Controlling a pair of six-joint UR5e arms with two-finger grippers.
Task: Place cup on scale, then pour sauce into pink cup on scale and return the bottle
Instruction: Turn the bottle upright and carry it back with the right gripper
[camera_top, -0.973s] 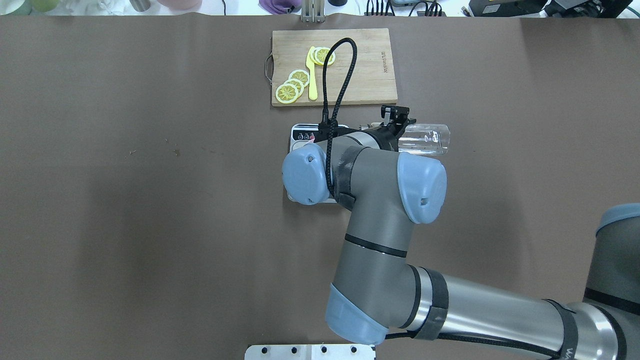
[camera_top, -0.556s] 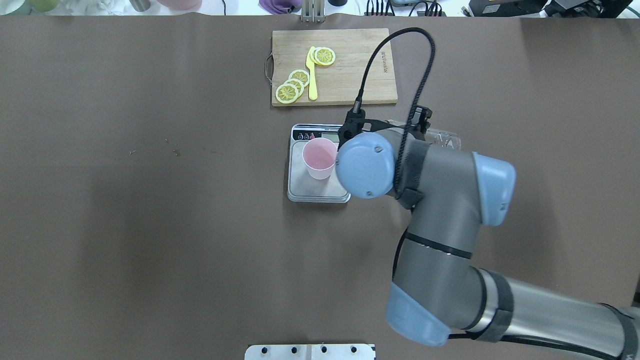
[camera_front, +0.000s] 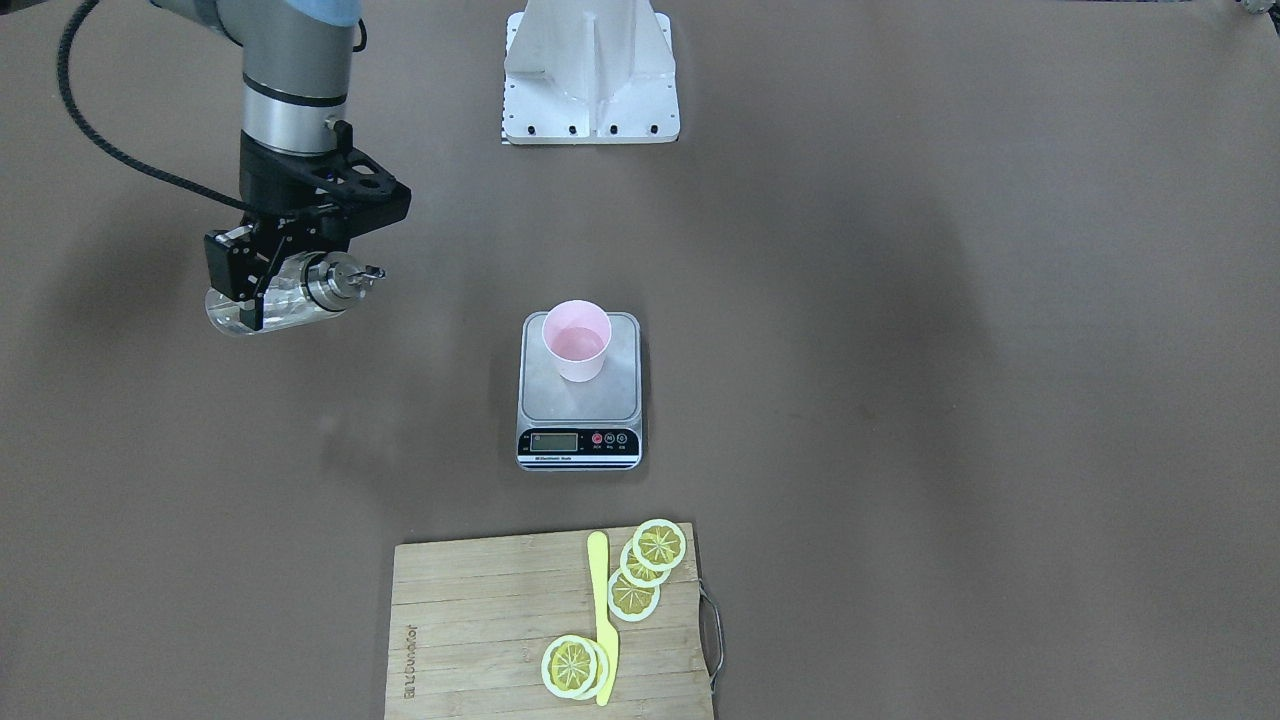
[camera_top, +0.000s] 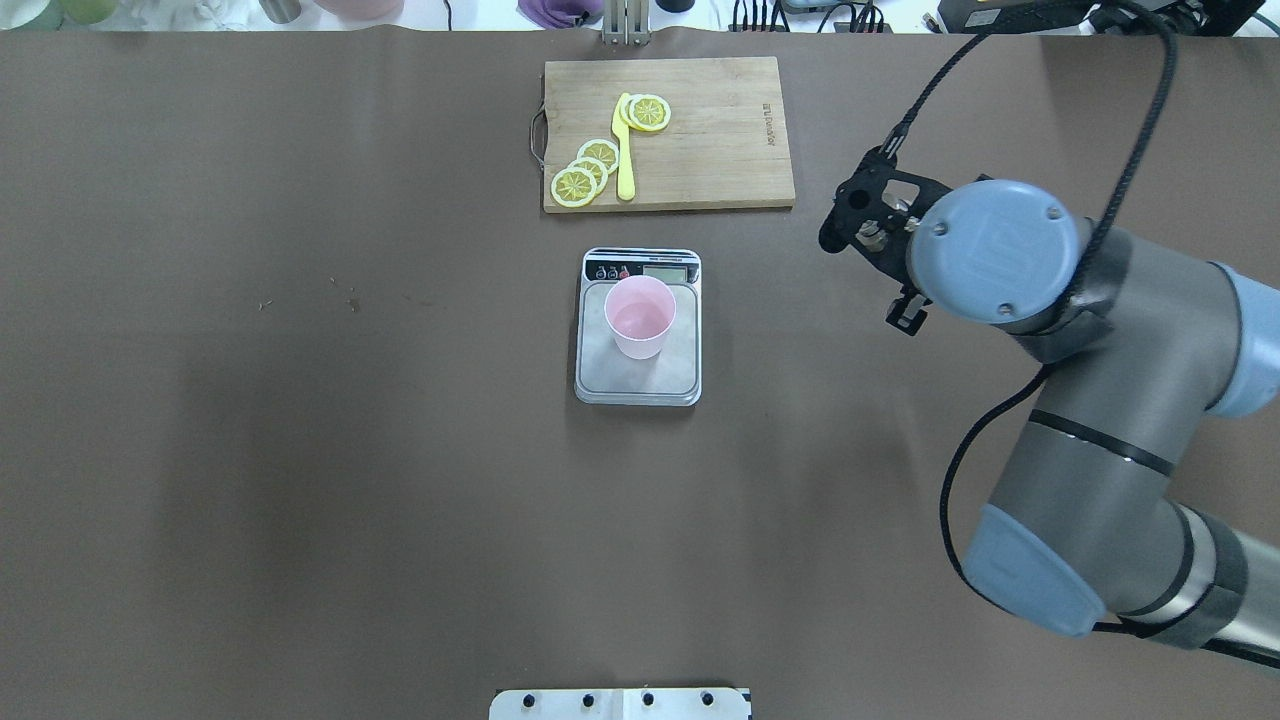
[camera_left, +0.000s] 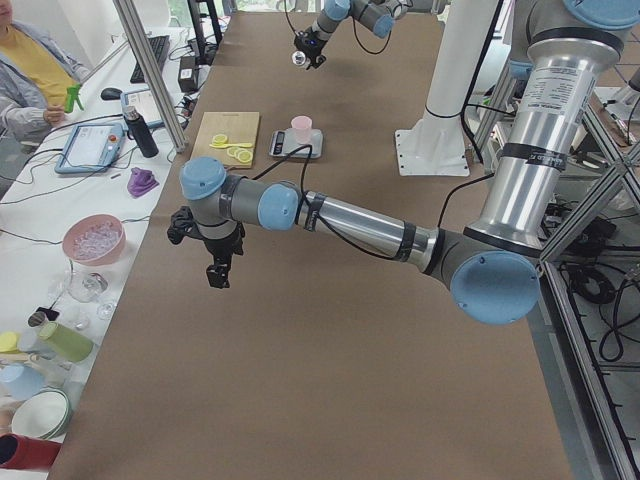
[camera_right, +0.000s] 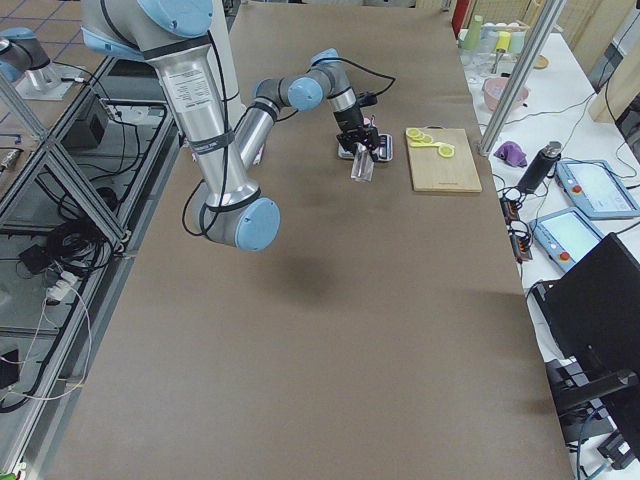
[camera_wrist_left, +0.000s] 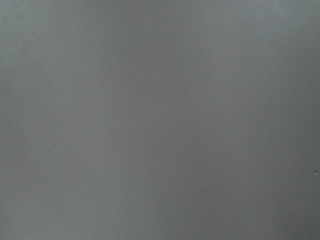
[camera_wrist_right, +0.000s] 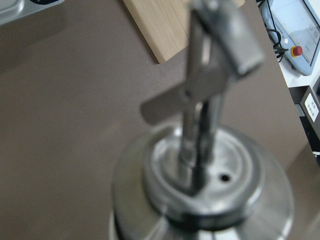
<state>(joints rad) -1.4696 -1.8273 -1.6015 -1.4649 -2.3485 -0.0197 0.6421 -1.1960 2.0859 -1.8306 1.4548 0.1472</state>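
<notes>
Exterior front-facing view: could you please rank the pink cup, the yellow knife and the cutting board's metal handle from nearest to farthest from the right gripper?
From the right gripper, holding the bottle at upper left:
1. Pink cup, on the scale, centre.
2. Yellow knife, on the cutting board, lower centre.
3. Metal handle, board's right edge.

We see a brown worktop (camera_top: 300, 450) from above. Toward its far edge lies a bamboo cutting board (camera_top: 720, 150) with a metal handle (camera_top: 537, 135) on its left end. A yellow knife (camera_top: 625, 160) rests on the board. A fan of overlapping lemon slices (camera_top: 586, 172) lies just left of the knife, and another lemon slice (camera_top: 650, 112) touches its right side. A white mounting plate (camera_top: 620, 704) sits at the near edge. In the left side view, a person in a yellow top (camera_left: 25, 75) sits at a cluttered side table with a pink bowl (camera_left: 94, 239) on it.
</notes>
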